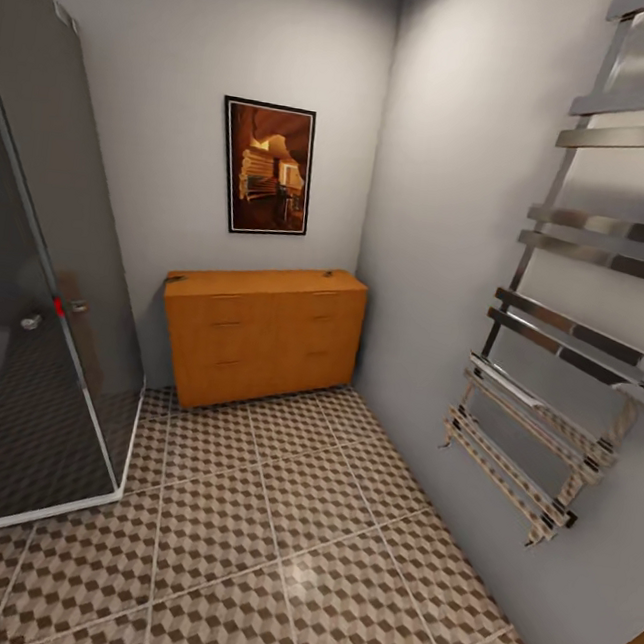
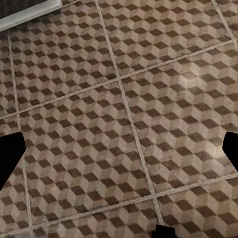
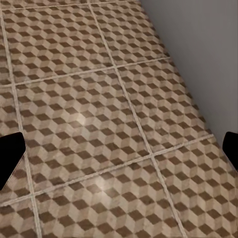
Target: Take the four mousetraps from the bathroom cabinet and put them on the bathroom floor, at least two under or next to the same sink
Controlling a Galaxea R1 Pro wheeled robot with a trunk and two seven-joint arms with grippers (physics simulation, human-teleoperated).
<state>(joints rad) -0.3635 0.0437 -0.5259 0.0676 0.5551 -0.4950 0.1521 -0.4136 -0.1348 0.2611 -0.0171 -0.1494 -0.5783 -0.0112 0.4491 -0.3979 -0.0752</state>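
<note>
- Left gripper (image 2: 119,148) hangs over the bathroom floor (image 2: 124,99), its two dark fingertips (image 2: 10,158) set wide apart with nothing between them — open.
- Right gripper (image 3: 119,153) is likewise spread, fingers (image 3: 10,156) far apart above bare tile, close beside the grey wall (image 3: 198,49).
- From the head view, the cabinet (image 1: 260,335) stands in the far corner at about 12 o'clock, its back and right end against the walls, drawer fronts closed; small dark specks lie on its top near each end, too small to name.
- At 9 o'clock a smoked-glass shower enclosure (image 1: 29,326) juts out — its white base edge narrows the floor on that side.
- At 3 o'clock a chrome towel rail (image 1: 564,322) projects from the wall.
- Between them the patterned tiles run clear to the cabinet.
- Framed picture (image 1: 265,167) above the cabinet; no readable writing.
</note>
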